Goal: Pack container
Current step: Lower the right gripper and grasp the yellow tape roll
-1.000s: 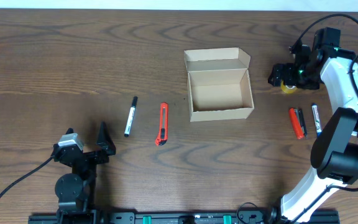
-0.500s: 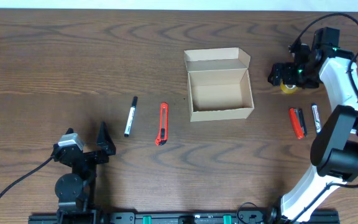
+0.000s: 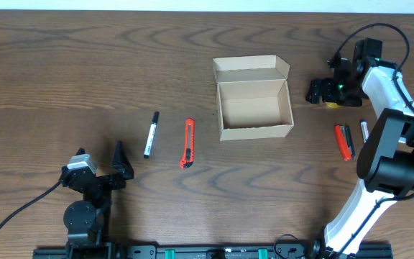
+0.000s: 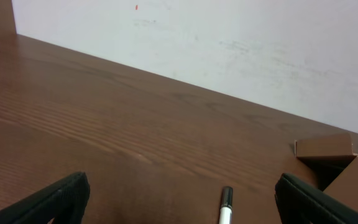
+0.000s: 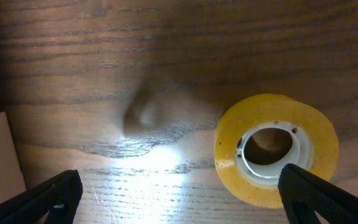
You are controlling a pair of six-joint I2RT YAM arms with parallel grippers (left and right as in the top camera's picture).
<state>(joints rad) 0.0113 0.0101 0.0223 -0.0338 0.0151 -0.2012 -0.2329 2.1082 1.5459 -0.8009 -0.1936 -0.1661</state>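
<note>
1. The wooden table (image 3: pixel 63 65) fills your overhead view, and everything below lies on it.
2. The white right arm (image 3: pixel 401 86) curves up your right edge and reaches in toward the far right of the table.
3. The container (image 3: pixel 257 132), your tan cardboard box, sits just right of centre. It is open, with its lid flap (image 3: pixel 250 68) folded back on the far side, and you can see nothing but bare cardboard inside.
4. The left gripper (image 4: pixel 185 205) is raised at the near left, well away from the box. Its wrist camera shows both fingers spread wide with nothing between them.
5. The right gripper (image 5: pixel 185 199) hovers just right of the box. Its jaws are wide apart and hold nothing.
6. An orange box cutter (image 3: pixel 187 143) lies left of the box, lengthwise toward you.
7. A red stapler (image 3: pixel 344 142) lies at the right, beside the right arm.
8. A white marker with a black cap (image 3: pixel 150 134) lies just left of the orange cutter, near the left gripper.
9. Another marker (image 3: pixel 365 135) lies just beside the red stapler, partly hidden by the right arm.
10. A yellow tape roll (image 5: pixel 229 155) lies flat under the right gripper, toward its right finger and touching neither finger.
</note>
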